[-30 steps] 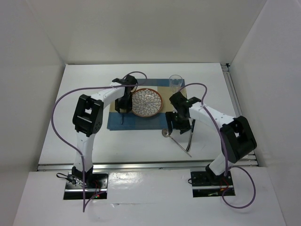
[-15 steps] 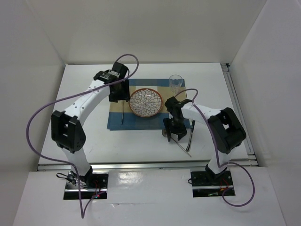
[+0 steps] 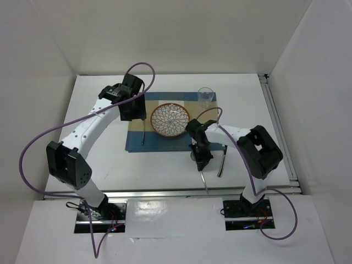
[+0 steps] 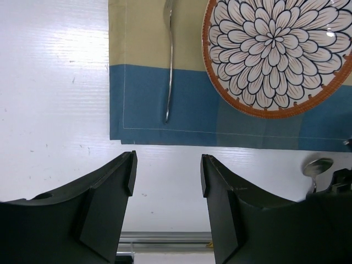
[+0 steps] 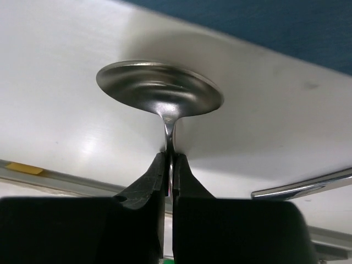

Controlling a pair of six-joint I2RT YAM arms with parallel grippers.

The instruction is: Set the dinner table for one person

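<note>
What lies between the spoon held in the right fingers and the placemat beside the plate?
Nothing visible. The spoon has its bowl over the dinner table, just short of the placemat edge; the knife lies off to its right. From above, the right arm hides part of the mat.

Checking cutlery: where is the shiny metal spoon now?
Top view, right of centre: the right gripper pinches the shiny metal spoon just off the near edge of the blue-and-tan placemat.
</note>
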